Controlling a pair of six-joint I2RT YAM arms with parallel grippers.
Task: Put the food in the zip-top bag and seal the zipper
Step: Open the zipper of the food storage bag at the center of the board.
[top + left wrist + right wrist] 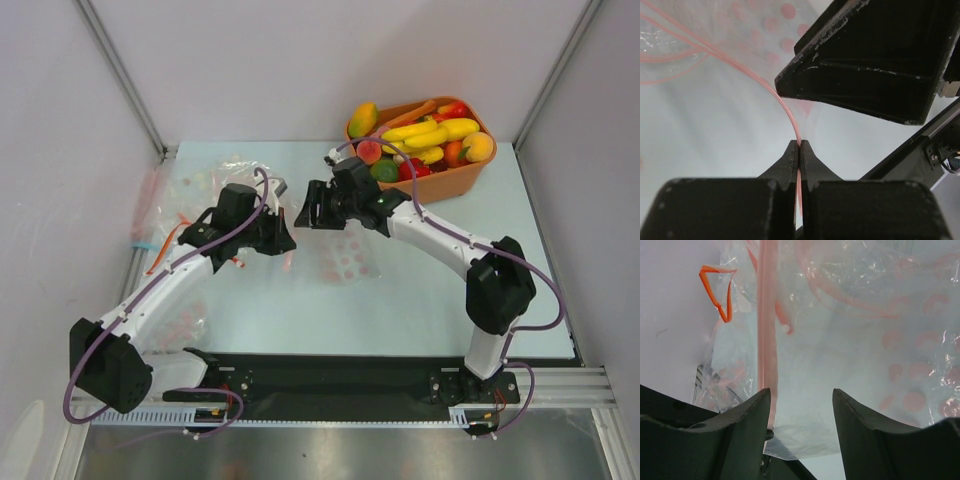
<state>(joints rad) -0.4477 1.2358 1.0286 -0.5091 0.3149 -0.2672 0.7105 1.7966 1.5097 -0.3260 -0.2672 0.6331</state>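
Item: zip-top bag at centre of surface, zipper nipped edge-on by clenched left fingers; right fingers spread astride strip, gripping nothing; food in tub; step prob. mouth-opening; next: right nips opp. lip, parts gently.

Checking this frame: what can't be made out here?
- Top external: whether the zipper is pressed shut; left gripper and right gripper cover that end of the zip-top bag.
- Left wrist: bag behind the right gripper, which fills the upper right.
- Right wrist: food and its tub, outside the frame.
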